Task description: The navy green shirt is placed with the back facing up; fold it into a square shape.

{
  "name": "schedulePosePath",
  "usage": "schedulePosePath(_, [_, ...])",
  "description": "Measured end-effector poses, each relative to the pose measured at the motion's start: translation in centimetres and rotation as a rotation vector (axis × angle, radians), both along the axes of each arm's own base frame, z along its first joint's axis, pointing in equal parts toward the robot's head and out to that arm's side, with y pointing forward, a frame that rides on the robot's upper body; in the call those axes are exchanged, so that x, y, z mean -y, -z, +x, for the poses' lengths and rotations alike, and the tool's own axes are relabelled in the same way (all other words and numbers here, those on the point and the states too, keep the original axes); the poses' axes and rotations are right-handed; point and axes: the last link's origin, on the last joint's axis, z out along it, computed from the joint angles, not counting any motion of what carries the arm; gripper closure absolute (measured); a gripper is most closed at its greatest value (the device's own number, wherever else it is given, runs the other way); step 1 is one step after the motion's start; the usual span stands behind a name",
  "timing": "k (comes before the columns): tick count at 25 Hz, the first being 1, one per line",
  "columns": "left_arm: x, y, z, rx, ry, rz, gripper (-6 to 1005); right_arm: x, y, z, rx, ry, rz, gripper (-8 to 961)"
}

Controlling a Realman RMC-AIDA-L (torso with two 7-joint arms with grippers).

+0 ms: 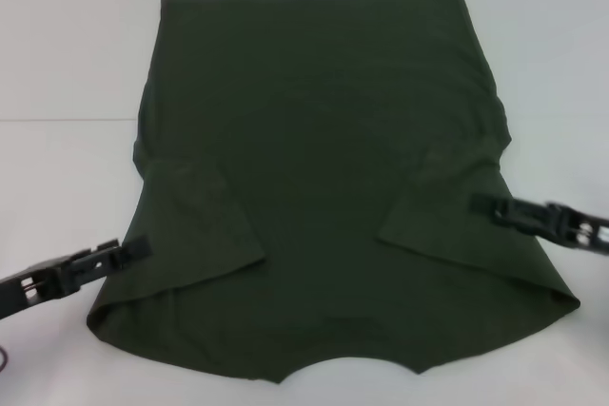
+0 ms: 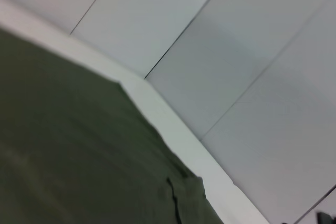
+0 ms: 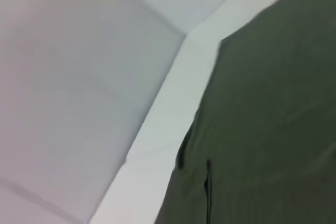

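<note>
Green shirt flat on white bench, both sleeves folded inward, left gripper and right gripper at its side edges, grip state cannot be told.

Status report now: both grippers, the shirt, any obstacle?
Left gripper low at the navy green shirt's near-left edge, right gripper at its right edge. Shirt flat on the white table, both sleeves folded inward. No obstacle seen.

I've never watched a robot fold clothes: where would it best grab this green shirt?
Probably the green shirt at its two side edges near the shoulders, left gripper and right gripper each coming from its own side; the sleeves are already folded inward there.
</note>
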Motion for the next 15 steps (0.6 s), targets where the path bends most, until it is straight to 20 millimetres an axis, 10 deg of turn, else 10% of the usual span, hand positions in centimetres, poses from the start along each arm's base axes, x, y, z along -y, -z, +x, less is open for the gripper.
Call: schedulePosePath(15, [-1.2, -2.6, -1.6, -0.04, -0.409, -0.378, 67, 6.0, 1.4, 0.9, 0.361, -0.686, 0.112, 39])
